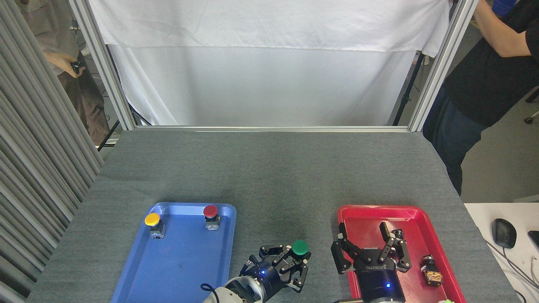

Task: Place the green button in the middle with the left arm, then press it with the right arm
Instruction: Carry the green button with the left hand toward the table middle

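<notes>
The green button (pixel 300 247) shows its round green cap between the fingers of my left gripper (pixel 291 257), which is shut on it. Gripper and button hang over the middle (pixel 282 210), the bare grey felt between the two trays. My right gripper (pixel 367 246) stands open over the red tray (pixel 374 212) with nothing between its fingers, just right of the button.
The blue tray (pixel 185 261) at the left holds a yellow-capped button (pixel 153 222) and a red-capped button (pixel 211 214). Small parts (pixel 430 269) lie in the red tray. A person (pixel 484 84) stands at the table's right, another person (pixel 63 63) at the far left. A mouse (pixel 504 232) lies on a white desk.
</notes>
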Controlling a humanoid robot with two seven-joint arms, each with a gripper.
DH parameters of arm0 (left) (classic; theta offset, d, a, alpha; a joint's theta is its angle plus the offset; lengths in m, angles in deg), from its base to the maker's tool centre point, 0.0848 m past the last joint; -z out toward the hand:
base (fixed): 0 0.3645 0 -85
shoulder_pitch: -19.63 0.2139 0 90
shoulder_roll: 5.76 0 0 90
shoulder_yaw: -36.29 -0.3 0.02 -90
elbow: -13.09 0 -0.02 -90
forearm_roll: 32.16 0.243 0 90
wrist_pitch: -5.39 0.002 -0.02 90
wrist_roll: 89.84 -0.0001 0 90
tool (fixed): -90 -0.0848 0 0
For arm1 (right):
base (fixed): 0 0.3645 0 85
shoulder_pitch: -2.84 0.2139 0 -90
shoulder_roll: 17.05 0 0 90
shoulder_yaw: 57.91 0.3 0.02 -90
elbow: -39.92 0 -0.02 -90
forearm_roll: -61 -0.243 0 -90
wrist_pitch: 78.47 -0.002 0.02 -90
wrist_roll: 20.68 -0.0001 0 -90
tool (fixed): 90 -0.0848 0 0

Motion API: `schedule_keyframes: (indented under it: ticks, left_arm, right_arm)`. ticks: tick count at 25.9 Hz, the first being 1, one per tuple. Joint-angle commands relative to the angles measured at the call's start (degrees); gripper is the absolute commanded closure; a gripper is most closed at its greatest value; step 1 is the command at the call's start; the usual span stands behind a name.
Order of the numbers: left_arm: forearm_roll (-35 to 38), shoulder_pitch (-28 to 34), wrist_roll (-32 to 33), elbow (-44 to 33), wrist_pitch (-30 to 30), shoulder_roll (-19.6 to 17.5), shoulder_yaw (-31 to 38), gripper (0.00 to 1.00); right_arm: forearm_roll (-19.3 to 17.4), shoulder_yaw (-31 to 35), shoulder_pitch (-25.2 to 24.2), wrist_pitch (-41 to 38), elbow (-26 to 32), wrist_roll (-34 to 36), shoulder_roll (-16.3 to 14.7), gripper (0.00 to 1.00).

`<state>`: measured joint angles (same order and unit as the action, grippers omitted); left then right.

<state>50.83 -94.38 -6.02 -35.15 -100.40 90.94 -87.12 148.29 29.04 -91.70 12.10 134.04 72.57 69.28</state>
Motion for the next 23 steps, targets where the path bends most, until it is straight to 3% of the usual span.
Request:
schedule_keyframes:
  ticks: [1, 8, 12, 13, 15, 17, 18, 23]
  left_arm:
    - [0.1, -0.8, -0.1, 2.7, 2.0, 1.0, -0.4, 1.00]
    - [0.2, -0.2, 0.0, -0.4, 2.4, 0.5, -0.4, 1.00]
    - [0.1, -0.1, 0.0, -1.2, 3.0, -2.3, -0.3, 1.00]
    - [0.0, -0.1, -0.1, -1.0, 3.7, -2.4, -0.3, 0.96]
    - [-0.2, -0.1, -1.0, -0.7, 5.2, -2.4, -0.3, 0.75]
    - [-0.4, 0.3, -2.7, -0.6, 6.5, -2.4, -0.2, 0.10]
    - [-0.3, 0.6, -3.1, -0.7, 6.5, -2.4, -0.2, 0.01]
    - [-0.5, 1.3, -2.5, -2.0, 6.3, -2.4, -0.2, 0.01]
  right_arm:
    - [0.0, -0.6, 0.0, 0.0, -0.4, 0.0, 0.1, 0.00]
    - [0.1, -1.7, -0.2, 0.0, -0.6, 0.0, 0.2, 0.00]
    - [0.1, -2.0, -0.3, 0.0, -0.6, 0.0, 0.4, 0.01]
    - [0.1, -2.1, -0.3, 0.2, -0.6, 0.0, 0.7, 0.01]
    - [0.1, -2.7, -0.3, 0.4, -0.7, 0.0, 0.9, 0.02]
    - [0.1, -2.8, -0.3, 0.5, -1.0, 0.0, 0.9, 0.02]
    - [0.2, -2.8, -0.3, 0.5, -1.0, 0.0, 0.9, 0.02]
    - [0.2, -2.8, -0.3, 0.5, -1.4, -0.1, 1.0, 0.02]
